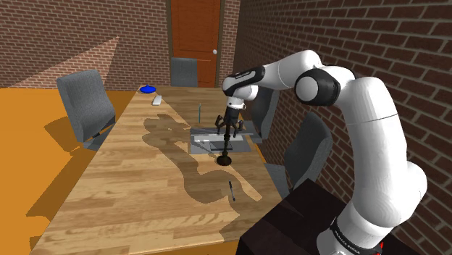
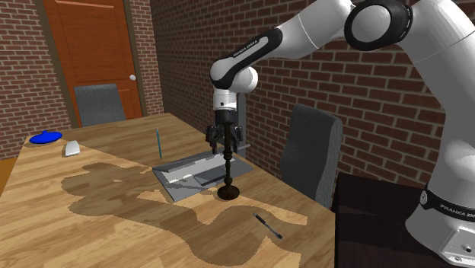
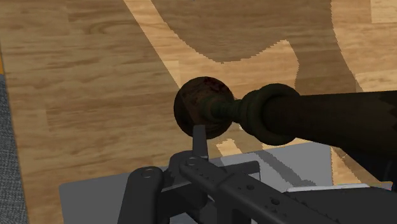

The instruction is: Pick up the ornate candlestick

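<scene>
The ornate candlestick (image 1: 226, 148) is dark, with a turned stem and a round foot. It stands upright at the edge of a flat grey tray (image 1: 206, 139) on the wooden table (image 1: 130, 188). My black gripper (image 1: 229, 129) comes straight down onto its top and is open around the upper stem. From the second exterior view the candlestick (image 2: 227, 173) stands below the gripper (image 2: 225, 141), its foot on the tabletop. Looking along the hand, the stem and round foot of the candlestick (image 3: 205, 108) run away from me over the table (image 3: 76, 95).
A dark pen (image 2: 268, 225) lies near the table's front edge. A teal pencil (image 2: 158, 142) stands beyond the tray (image 2: 194, 177). A blue dish (image 2: 46, 138) and a small white object (image 2: 72, 148) sit at the far end. Grey chairs (image 2: 312, 152) line the brick-wall side.
</scene>
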